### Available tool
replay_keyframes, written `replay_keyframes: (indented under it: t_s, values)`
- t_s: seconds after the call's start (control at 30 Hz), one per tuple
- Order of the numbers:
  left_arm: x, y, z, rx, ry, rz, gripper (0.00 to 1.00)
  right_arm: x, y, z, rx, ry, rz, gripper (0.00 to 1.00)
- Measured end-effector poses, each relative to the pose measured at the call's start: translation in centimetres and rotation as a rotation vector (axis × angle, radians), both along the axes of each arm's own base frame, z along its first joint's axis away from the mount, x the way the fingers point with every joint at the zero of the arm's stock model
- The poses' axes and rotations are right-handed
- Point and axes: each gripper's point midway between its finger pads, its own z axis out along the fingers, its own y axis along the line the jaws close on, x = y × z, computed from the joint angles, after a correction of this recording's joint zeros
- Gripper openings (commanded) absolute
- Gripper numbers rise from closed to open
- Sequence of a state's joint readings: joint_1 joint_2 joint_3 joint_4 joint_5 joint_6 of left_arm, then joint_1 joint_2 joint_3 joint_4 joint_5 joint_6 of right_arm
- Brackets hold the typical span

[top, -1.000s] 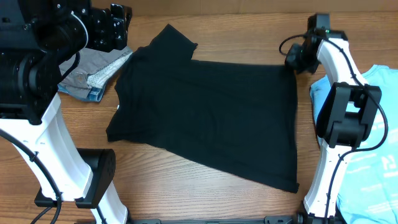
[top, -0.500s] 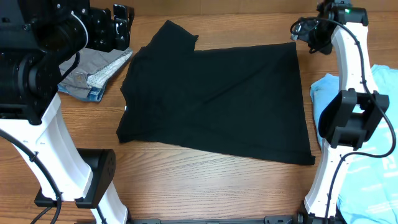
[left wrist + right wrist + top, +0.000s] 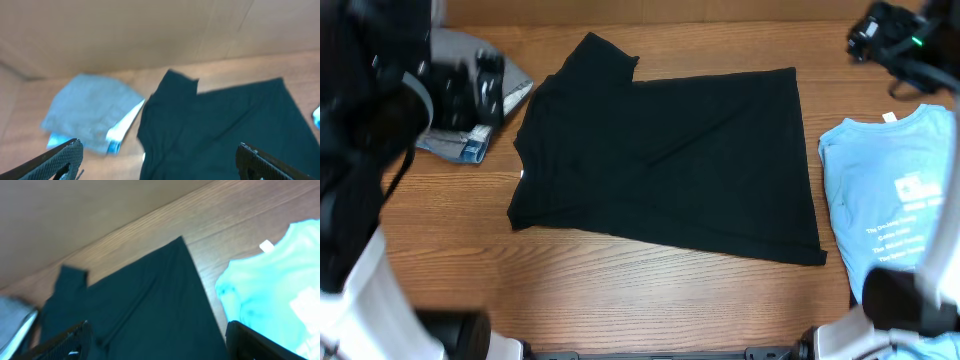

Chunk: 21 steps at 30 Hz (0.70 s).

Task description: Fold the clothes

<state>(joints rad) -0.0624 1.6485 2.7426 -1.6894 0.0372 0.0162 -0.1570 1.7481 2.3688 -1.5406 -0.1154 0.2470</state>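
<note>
Overhead view, items listed left to right.

1. Left gripper (image 3: 159,161): black two-finger tool, raised over the left end of the table. Jaws spread wide, nothing between them.
2. Grey folded garment with a pale band and blue cloth along its lower edge: lies at the far left, partly hidden under the left arm. It looks folded and set aside.
3. Plain black short-sleeved cotton T-shirt (image 3: 670,170): lies flat across the middle of the table, touched by neither gripper. One sleeve points to the upper left, and the hem edge sits at the right. It is smoothed out, but whether it is already doubled over cannot be told. No compact fold is made yet.
4. Light blue T-shirt with white print (image 3: 895,200): lies flat at the right edge, print upward, just beside the black shirt and apart from it. It appears unfolded.
5. Right gripper (image 3: 159,339): lifted over the far right corner. Jaws released and empty.

Progress, as a judgement: early to middle, with one piece put by and two left to fold.

Surface: brown wood-grain table (image 3: 650,295), flat.
Room: plain tan panel (image 3: 150,35) behind the far edge.
</note>
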Motion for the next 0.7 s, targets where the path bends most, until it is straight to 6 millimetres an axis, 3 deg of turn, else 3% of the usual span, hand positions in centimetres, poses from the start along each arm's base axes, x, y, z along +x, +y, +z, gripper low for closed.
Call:
replay_keyframes:
  t_s: [0.07,0.13,0.27,0.47,0.7]
  values:
    - [-1.2,0.4,-1.5,0.012,0.057,0.018,1.0,-3.0,0.8,1.8,0.018,-0.019,0.008,0.9]
    - [-1.3,0.6,-3.3,0.02,0.126,0.027,1.0,-5.4,1.5,2.2,0.042,0.007,0.013,0.91]
    - [1.9,0.5,-10.4,0.038,0.358,0.031,1.0,-5.3,1.8,0.6,0.069,0.064,0.016,0.92]
    - [9.7,-2.0,-23.6,0.011,0.656,-0.08,0.92,-2.3,1.5,-7.5,0.115,0.267,0.007,0.92]
    - [15.1,-5.8,-32.1,0.033,0.714,-0.242,0.89,-2.5,1.5,-16.5,0.147,0.447,-0.003,0.9]
